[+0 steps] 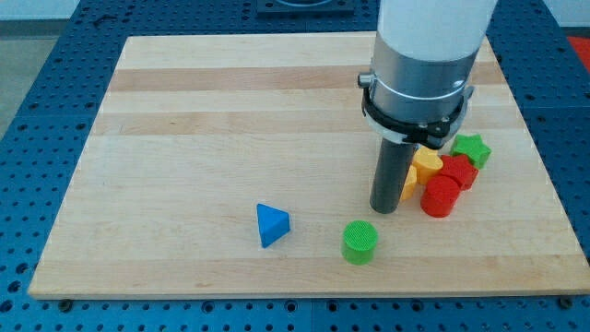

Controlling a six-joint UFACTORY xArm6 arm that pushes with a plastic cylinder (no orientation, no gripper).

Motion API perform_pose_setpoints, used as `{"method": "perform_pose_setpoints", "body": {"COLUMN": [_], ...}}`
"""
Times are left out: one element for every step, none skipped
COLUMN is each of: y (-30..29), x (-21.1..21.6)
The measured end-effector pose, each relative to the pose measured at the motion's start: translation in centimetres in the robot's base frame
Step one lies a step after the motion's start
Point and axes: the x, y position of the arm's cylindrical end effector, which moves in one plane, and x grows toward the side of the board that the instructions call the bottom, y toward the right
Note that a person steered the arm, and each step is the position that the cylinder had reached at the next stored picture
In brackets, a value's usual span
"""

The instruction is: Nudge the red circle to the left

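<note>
The red circle (441, 195) sits on the wooden tabletop (184, 138), fronting a cluster with a red block (458, 171), yellow block (425, 166) and green star (471, 148). The rod has no fingers; its tip (384, 209) rests just left of the circle, the wrong side for a leftward push.

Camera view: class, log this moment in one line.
tip left of red circle | yellow block between | circle not yet nudged left
</note>
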Motion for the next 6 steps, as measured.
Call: {"method": "perform_pose_setpoints", "body": {"y": [0.2,2.5,6.9,8.4,8.5,8.5], "x": [3.3,4.6,4.3,2.9,1.8,1.6]}}
